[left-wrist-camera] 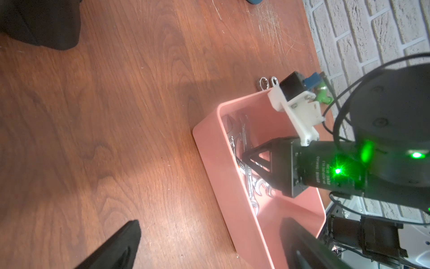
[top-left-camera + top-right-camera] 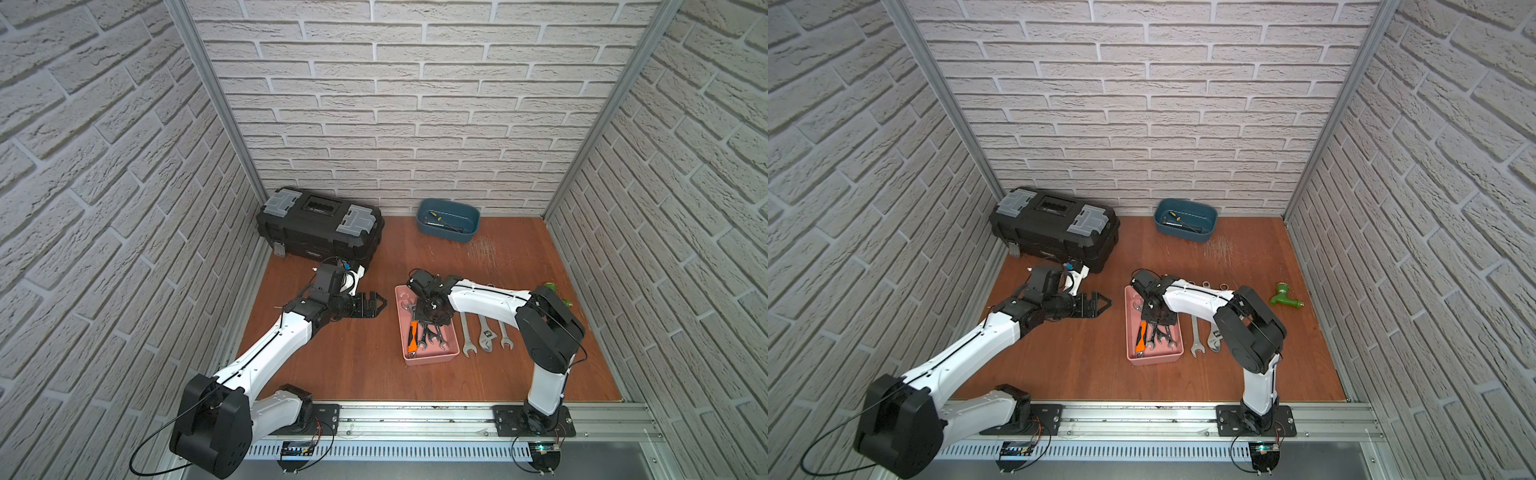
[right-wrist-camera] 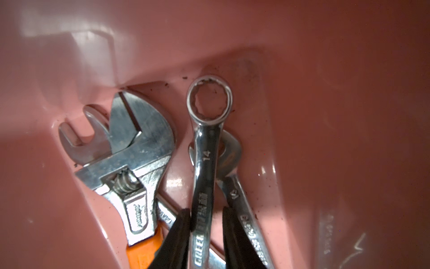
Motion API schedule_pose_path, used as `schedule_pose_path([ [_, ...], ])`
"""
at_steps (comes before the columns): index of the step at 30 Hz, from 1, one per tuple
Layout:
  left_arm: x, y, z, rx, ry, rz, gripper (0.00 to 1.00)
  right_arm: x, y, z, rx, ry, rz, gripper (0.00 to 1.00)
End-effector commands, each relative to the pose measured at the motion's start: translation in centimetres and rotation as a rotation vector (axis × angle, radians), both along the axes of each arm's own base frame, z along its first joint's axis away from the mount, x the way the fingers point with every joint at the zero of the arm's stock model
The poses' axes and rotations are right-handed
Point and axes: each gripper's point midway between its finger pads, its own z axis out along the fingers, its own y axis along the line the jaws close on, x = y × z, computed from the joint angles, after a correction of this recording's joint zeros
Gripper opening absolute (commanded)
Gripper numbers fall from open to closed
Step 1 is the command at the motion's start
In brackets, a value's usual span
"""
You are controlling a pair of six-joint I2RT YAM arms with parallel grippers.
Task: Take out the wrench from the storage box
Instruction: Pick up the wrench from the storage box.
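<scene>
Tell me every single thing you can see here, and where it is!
pink shallow plastic storage tray: one, pink, middle of the brown wooden table
silver ring-ended wrench marked 14: one, silver, in the tray
orange-handled adjustable wrench: one, silver and orange, in the tray
other wrenches: several, silver, in the tray
loose wrenches: three, silver, on the table right of the tray
black plastic toolbox with grey lid compartments: one, black, back left corner
dark blue oval tub: one, blue, by the back wall
green plastic drill-shaped toy: one, green, far right
left pincer: one, black, open, beside the tray
right pincer: one, black, in the tray, part open around the marked wrench
</scene>
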Motion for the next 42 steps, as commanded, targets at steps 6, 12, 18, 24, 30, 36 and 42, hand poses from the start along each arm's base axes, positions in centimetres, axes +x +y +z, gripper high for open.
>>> schedule_pose_path([
  [6,0.0,0.0,-0.4,0.012,-0.017,-0.007,0.98,0.8,-0.4,-1.6,0.0,0.02,-0.06,0.3],
  [12,0.0,-0.1,-0.6,0.015,-0.011,-0.011,0.98,-0.2,-0.7,-3.1,-0.017,0.077,-0.083,0.31],
  [18,0.1,-0.1,-0.7,0.019,-0.008,-0.017,0.98,-0.6,-0.3,-3.8,0.0,0.099,-0.075,0.18],
  [24,0.3,-0.3,-0.6,0.02,-0.008,-0.02,0.98,0.0,0.4,-1.6,0.015,0.05,-0.035,0.08],
  [30,0.7,-0.4,-0.5,0.017,-0.01,-0.02,0.98,0.6,1.3,2.1,0.03,-0.033,0.004,0.02],
  [36,1.0,-0.5,-0.5,0.019,-0.011,-0.019,0.98,1.5,2.0,6.0,0.051,-0.122,0.021,0.02],
  [42,1.3,-0.6,-0.5,0.019,-0.009,-0.018,0.98,1.5,1.2,9.2,0.044,-0.181,0.033,0.02],
])
